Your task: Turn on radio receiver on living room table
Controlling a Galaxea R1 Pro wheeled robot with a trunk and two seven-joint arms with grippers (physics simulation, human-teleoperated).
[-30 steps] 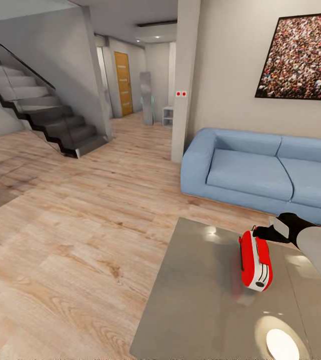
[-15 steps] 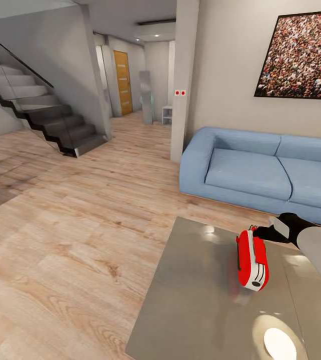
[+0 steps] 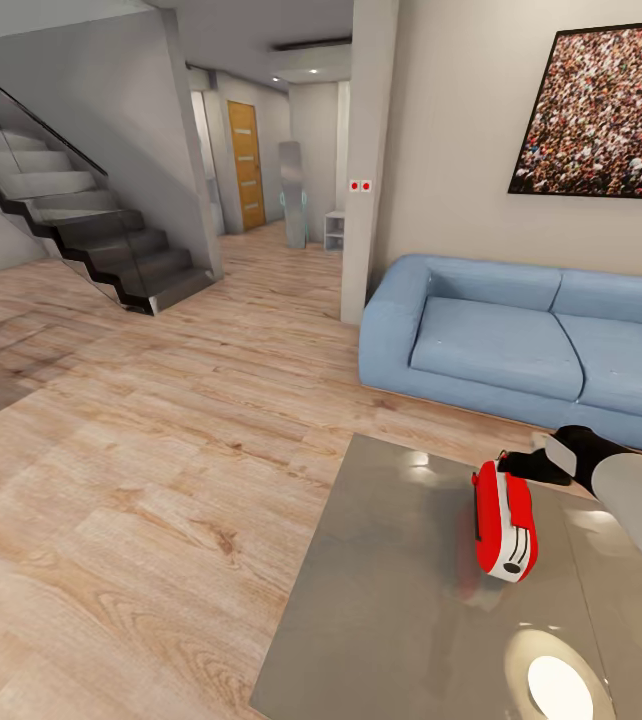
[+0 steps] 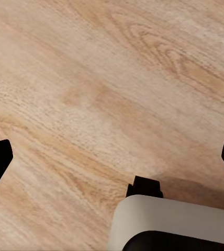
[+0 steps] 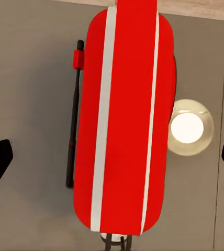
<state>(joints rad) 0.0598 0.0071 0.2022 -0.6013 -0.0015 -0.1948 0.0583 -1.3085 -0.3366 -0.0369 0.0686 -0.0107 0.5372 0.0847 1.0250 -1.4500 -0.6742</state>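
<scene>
Probably light, rigid and slick-shelled, the radio receiver (image 3: 506, 520) stood lower right on the table (image 3: 381, 600); right hand (image 5: 112, 157) spread apart above it, best pressed not gripped.

wood floor (image 3: 141, 420), blue sofa (image 3: 521, 345), dark stairs (image 3: 81, 225).

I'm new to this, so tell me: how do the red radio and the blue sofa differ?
The radio receiver is small, bright red with white trim; the sofa is large and light blue. The radio stands on the glossy grey table; the sofa sits on the wood floor. Both have rounded shapes.
</scene>
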